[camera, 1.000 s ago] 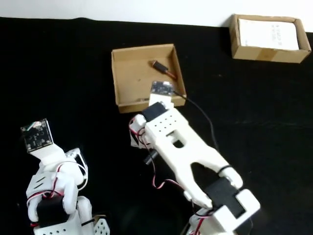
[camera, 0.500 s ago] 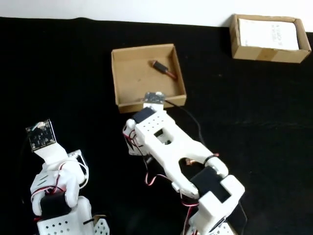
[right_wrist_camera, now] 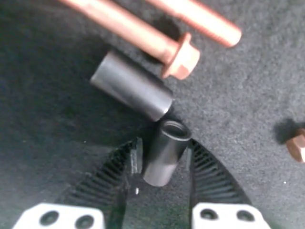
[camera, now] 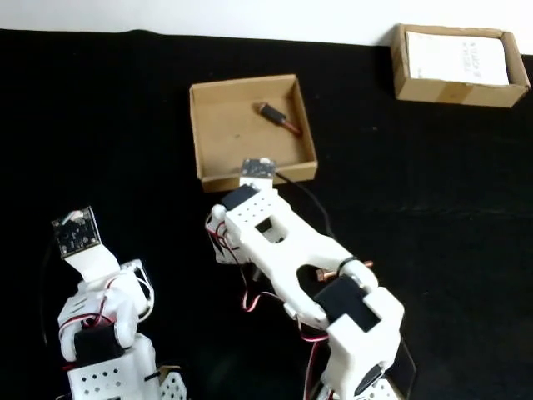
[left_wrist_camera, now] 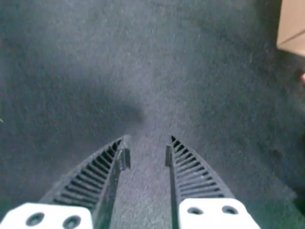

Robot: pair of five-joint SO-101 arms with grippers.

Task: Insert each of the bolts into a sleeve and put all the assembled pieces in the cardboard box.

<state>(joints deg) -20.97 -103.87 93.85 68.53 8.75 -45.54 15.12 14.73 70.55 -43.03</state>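
Note:
In the right wrist view a black sleeve [right_wrist_camera: 167, 148] lies on the black cloth between the fingers of my right gripper [right_wrist_camera: 163, 155], which is open and straddles it closely. A second black sleeve [right_wrist_camera: 131, 86] lies just beyond it, touching end to end. Two copper bolts [right_wrist_camera: 128, 31] [right_wrist_camera: 195, 19] lie past the sleeves. The cardboard box [camera: 204, 125] holds one assembled piece [camera: 279, 117]. My left gripper [left_wrist_camera: 146, 150] hovers open over bare cloth, holding nothing.
A second cardboard box [camera: 404, 79] with white paper stands at the back right. A copper bolt [camera: 343, 268] shows beside the right arm [camera: 283, 242]. The left arm [camera: 96, 308] stands at the front left. Another copper bolt head [right_wrist_camera: 298, 145] lies to the side.
The right arm has folded lower. The left arm's wrist has dropped slightly toward the front.

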